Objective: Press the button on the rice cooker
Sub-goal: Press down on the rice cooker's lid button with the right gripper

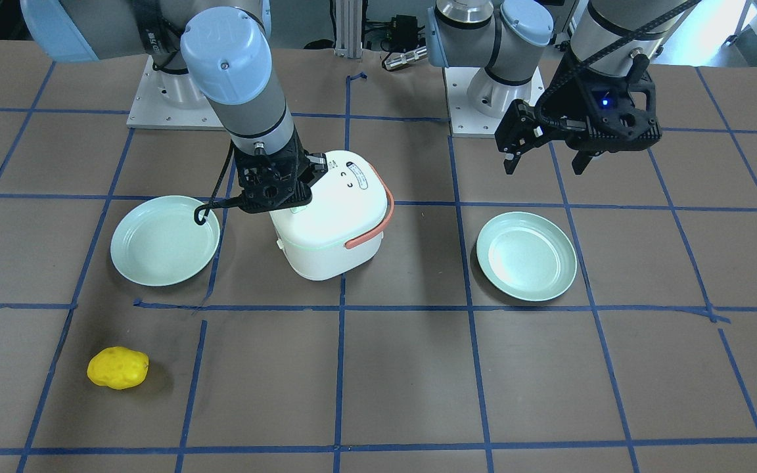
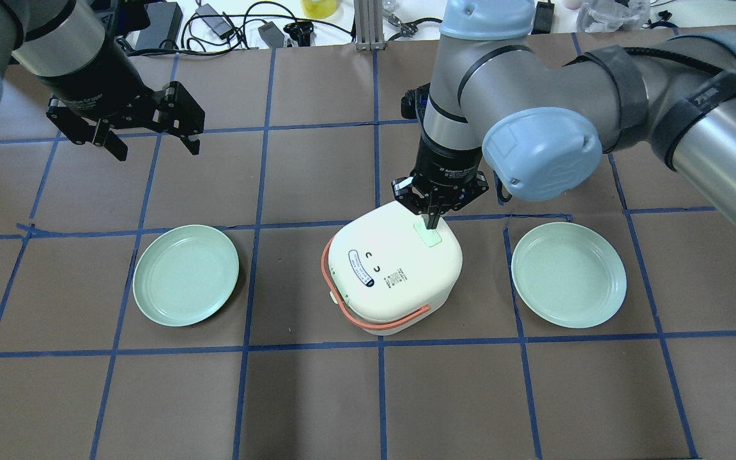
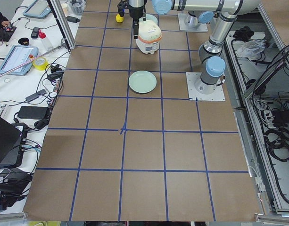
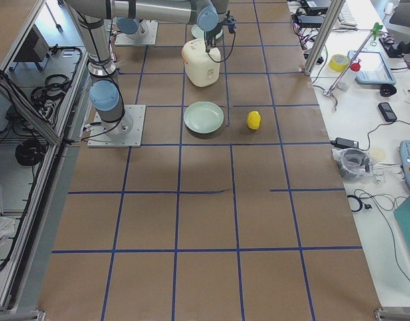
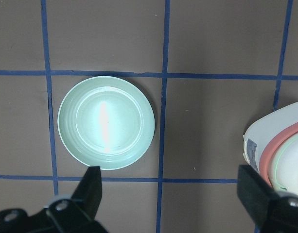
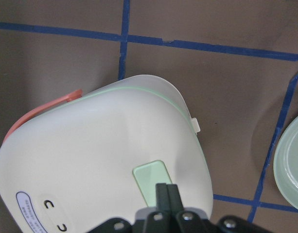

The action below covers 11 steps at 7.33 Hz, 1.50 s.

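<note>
The white rice cooker (image 2: 393, 275) with a salmon handle stands at the table's middle, lid shut. The button (image 2: 427, 235), a pale mint rounded rectangle, sits flush in the lid top near the far right corner. It also shows in the right wrist view (image 6: 149, 179). My right gripper (image 2: 432, 220) is shut, fingers pointing straight down with their tips on the button's end. I cannot tell whether it presses. In the right wrist view the shut right gripper (image 6: 166, 190) overlaps the button's near end. My left gripper (image 2: 156, 151) is open and empty, hovering above the table at far left.
One pale green plate (image 2: 186, 275) lies left of the cooker and another plate (image 2: 569, 275) lies right of it. A yellow lumpy object (image 1: 117, 368) lies beyond the right plate. Cables and gear line the table's far edge.
</note>
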Each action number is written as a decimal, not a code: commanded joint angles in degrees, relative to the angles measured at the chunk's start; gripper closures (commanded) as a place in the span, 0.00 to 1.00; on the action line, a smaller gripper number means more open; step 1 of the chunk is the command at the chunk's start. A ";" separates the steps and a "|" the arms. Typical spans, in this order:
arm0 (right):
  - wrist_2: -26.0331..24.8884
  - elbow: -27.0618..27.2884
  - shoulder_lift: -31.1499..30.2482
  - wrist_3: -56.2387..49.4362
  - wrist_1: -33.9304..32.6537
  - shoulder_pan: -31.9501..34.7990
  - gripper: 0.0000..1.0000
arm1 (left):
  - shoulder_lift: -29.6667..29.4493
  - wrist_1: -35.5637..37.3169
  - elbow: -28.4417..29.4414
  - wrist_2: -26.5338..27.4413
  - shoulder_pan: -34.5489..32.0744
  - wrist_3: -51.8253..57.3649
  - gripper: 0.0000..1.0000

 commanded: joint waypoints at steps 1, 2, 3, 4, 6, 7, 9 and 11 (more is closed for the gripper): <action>-0.08 0.04 0.13 -0.06 0.12 0.24 1.00 | 0.00 0.00 0.00 0.00 0.00 -0.06 0.00; -0.25 0.04 0.30 -0.06 0.03 0.24 1.00 | 0.00 0.00 0.00 0.00 0.00 0.03 0.00; -0.77 0.04 0.65 -0.06 -0.06 0.24 1.00 | 0.00 0.00 0.00 0.00 0.00 0.03 0.00; -0.87 0.04 0.92 -0.06 -0.15 0.24 1.00 | 0.00 0.00 0.00 0.00 0.00 0.03 0.00; -0.87 0.04 1.01 -0.06 -0.24 0.24 1.00 | 0.00 0.00 0.00 0.00 0.00 -0.06 0.00; -0.95 0.04 1.18 0.03 -0.50 0.24 1.00 | 0.00 0.00 0.00 0.00 0.00 0.03 0.00; -1.04 0.04 1.54 0.03 -0.59 0.24 1.00 | 0.00 0.00 0.00 0.00 0.00 -0.06 0.00; -1.04 0.04 1.89 0.03 -0.59 0.24 1.00 | 0.00 0.00 0.00 0.00 0.00 0.03 0.00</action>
